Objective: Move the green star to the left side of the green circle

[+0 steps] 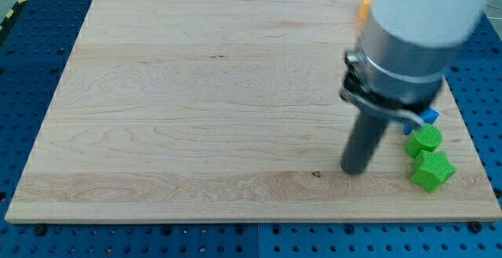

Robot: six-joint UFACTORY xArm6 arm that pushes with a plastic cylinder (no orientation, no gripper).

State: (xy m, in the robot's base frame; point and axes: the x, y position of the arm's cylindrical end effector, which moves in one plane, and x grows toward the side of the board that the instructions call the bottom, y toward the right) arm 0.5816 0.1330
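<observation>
Green star point(432, 170) lies near the view's bottom-right corner of the wooden tabletop point(196, 93), close to the board's lower edge, its faceted shape only loosely readable as a star. Directly above it, touching or nearly touching, sits the green circle point(424, 139), a rounder block, so the two green pieces form a short column rather than a side-by-side pair. My tip point(354, 169) stands on the wood to the view's left of both green blocks, level with the star and clearly apart from it, with bare board between rod and block. The dark rod rises from there into a broad grey-and-white arm housing that fills the view's upper right and hides part of the board behind it. A blue block point(429, 116) peeks out just above the green circle, mostly covered by the arm's collar, its shape impossible to make out. An orange block point(365, 6) shows as a sliver at the view's top edge of the board, likewise half hidden. No pincer is fitted to this arm, so no released or clenched state can be told. A small dark knot point(317, 173) marks the grain just left of the tip. Blue perforated base point(31, 54) surrounds the board.
</observation>
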